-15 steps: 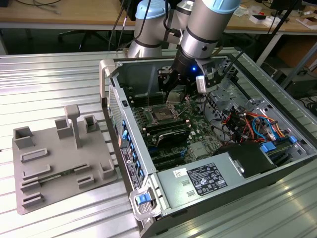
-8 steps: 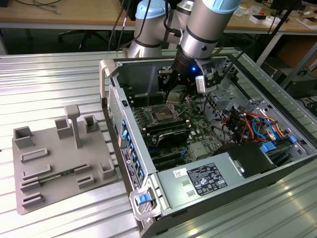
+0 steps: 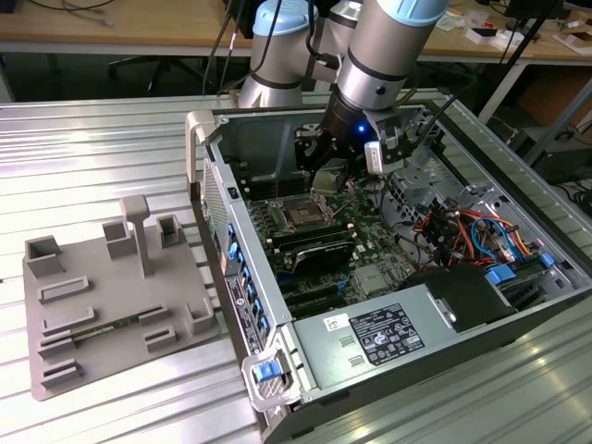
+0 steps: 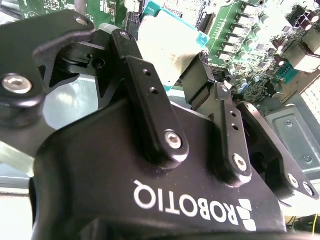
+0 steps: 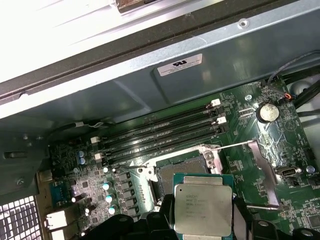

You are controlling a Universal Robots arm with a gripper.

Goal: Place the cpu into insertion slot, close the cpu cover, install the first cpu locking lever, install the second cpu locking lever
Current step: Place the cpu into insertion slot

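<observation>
The gripper [image 3: 331, 176] clamps the cpu [image 5: 202, 205], lower centre in the first wrist view, above the empty insertion slot [image 5: 181, 167]. The cpu cover [image 5: 263, 167] stands open, and no step is finished.

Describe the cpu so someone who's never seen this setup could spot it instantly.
Inside the open computer case, find the long black memory slots on the green motherboard. The cpu is the small flat square held in the gripper near the socket, the only piece with a silvery top and green rim.
</observation>
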